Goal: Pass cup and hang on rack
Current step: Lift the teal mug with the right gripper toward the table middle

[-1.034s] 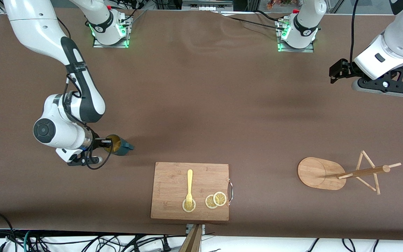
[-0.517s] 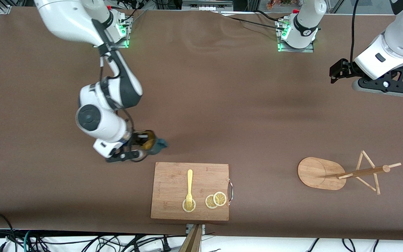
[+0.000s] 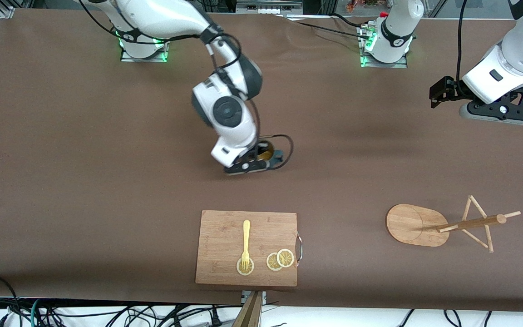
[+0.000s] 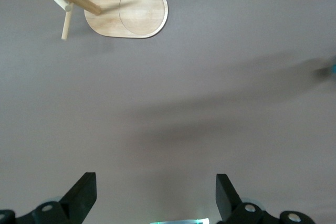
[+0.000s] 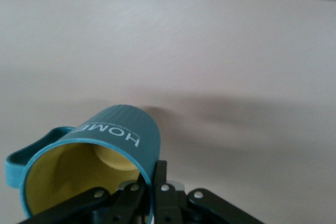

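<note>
Nearest the camera, the cutting board (image 3: pixel 246 248) carries a fork (image 3: pixel 245 245) and lemon slices (image 3: pixel 280 259); in my left wrist view only its corner shows. The rack (image 3: pixel 443 224) lies toward my left arm's end, its pole and pegs partly cut off in that view. My right end effector (image 3: pixel 261 160) is clamped on the cup (image 5: pixel 100 166) by its rim, above the middle of the surface (image 3: pixel 107 181); my wrist hides most of it from the front. My left end effector (image 4: pixel 156 195) waits, fingers apart, over bare surface.
</note>
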Tool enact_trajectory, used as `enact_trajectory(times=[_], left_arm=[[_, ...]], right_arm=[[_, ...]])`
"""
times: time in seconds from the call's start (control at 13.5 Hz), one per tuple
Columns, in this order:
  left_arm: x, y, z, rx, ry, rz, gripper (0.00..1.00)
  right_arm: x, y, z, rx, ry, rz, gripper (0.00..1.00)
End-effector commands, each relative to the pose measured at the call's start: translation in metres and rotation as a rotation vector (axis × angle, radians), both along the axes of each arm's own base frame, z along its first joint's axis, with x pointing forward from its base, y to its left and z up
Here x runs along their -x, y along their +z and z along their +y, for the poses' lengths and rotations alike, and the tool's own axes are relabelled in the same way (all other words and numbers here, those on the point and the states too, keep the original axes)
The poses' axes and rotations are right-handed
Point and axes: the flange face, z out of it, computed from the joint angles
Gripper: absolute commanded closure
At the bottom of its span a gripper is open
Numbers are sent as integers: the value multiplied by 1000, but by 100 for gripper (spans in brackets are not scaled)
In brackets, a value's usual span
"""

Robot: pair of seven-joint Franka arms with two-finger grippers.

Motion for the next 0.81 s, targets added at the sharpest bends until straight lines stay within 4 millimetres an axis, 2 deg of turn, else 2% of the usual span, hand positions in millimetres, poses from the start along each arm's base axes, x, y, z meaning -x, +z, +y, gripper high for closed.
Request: enact_trajectory(times=[0.0, 0.15, 0.3, 0.37, 0.67, 0.74], left_arm=[[4, 5, 4, -24, -13, 12, 0], [4, 6, 4, -24, -13, 12, 0], [5, 6, 4, -24, -13, 13, 0], [5, 6, 4, -23, -13, 13, 0], [5, 5, 8, -22, -16, 17, 0], [4, 4, 9, -15, -29, 21, 0]], right_arm=[[27, -8, 56, -9, -29, -16, 100], [59, -26, 94, 0, 1, -29, 100], [78, -39, 113, 6, 12, -64, 100], [84, -42, 118, 4, 13, -72, 100], [81, -49, 120, -15, 11, -92, 100], [81, -52, 120, -12, 14, -101, 96]])
